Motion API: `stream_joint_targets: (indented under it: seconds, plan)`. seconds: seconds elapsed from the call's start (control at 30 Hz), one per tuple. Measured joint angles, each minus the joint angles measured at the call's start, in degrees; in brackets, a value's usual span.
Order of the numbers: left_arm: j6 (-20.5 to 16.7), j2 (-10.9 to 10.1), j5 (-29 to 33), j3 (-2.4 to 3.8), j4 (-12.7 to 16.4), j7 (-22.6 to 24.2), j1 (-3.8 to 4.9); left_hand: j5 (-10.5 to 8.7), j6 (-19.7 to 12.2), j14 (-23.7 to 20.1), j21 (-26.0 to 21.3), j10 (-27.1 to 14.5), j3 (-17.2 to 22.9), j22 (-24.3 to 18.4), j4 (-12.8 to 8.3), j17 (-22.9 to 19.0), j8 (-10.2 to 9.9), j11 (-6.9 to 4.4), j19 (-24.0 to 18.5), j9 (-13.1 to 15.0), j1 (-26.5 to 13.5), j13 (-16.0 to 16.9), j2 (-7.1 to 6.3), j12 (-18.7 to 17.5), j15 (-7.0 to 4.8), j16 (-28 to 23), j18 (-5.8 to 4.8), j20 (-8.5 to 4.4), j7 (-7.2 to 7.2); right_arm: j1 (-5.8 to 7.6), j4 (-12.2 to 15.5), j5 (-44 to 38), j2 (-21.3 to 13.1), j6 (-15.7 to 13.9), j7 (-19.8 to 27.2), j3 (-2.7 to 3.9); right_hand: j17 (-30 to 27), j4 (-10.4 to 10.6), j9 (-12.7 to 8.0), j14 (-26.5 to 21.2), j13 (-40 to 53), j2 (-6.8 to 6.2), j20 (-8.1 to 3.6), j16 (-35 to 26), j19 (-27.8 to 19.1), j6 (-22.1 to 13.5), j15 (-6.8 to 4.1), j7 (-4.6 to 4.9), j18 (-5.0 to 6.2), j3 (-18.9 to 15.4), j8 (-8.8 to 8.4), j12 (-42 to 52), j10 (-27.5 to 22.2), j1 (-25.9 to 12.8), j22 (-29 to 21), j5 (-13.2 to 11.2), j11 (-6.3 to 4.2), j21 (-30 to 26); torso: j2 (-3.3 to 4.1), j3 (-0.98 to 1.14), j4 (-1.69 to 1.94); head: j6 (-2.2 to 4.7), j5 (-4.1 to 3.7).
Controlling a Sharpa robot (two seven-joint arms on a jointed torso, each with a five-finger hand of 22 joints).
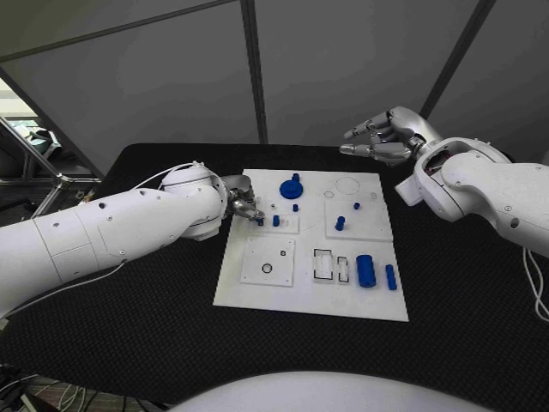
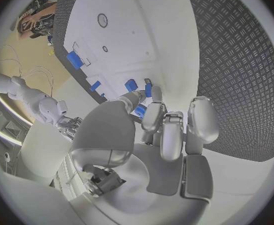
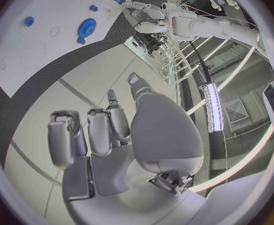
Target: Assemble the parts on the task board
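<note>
L hand (image 1: 243,204): mine, at board's left edge, fingertips (image 2: 151,96) down on a small blue peg (image 2: 141,110) in the left-mid panel. Looks pinched btwn fingers; grip partly hidden, so held is my judgement.
R hand (image 1: 383,139): mine, up off the table beyond board's far right corner, fingers curled in, nothing in them.
Board (image 1: 274,296): white, mid-table. Far: blue gear (image 1: 292,184), ring outline to its right. Mid-right panel: short peg (image 1: 340,223) and a smaller one farther back. Near right: cylinder (image 1: 364,270), thin bar (image 1: 389,276) just beside it, both lying flat. Near left: panel w/ holes.
Step, as I judge: seating the peg in its socket. To do well: keep peg upright, line up over hole before pressing, push straight down, light force. Don't let other fingers brush the peg just beside it. Let go only once it stands alone.
</note>
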Motion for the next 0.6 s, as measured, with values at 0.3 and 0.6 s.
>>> stream_joint_targets:
  seconds: [0.3,0.6]
  plan:
    - [0.6,0.07,-0.11,0.03,0.11,-0.05,0.0,-0.01,-0.01,0.0,0.0,0.01,0.1,0.0,-0.11,0.0,0.0,0.01,0.0,0.01,0.02,0.0,0.02,0.0,0.01,0.0,0.0,0.0,0.01,-0.01,-0.11,0.01,0.13,0.05,0.01,0.0,0.0,0.0,0.0,0.0,0.0,0.0,0.0,0.0,0.0,0.0,0.0,0.0,0.0,0.0,0.0,0.0,0.0,0.0,0.0,0.0,0.0,0.0,-0.01,0.0,0.0,-0.03,0.03]
    - [1.24,0.1,-0.14,0.03,0.09,-0.08,-0.04,3.58,0.52,0.03,0.0,0.41,0.23,0.01,-0.07,0.0,0.13,-0.18,0.0,0.0,0.02,-0.01,0.02,0.0,0.03,0.44,0.0,0.0,0.11,-0.01,-0.19,0.02,0.19,0.1,0.01,0.0,-0.01,0.0,-0.01,0.0,0.0,0.0,0.0,0.0,0.0,0.0,0.0,0.0,0.0,0.0,0.0,0.0,0.0,0.0,0.0,0.0,0.0,0.0,-0.03,0.0,0.02,-0.12,-0.03]
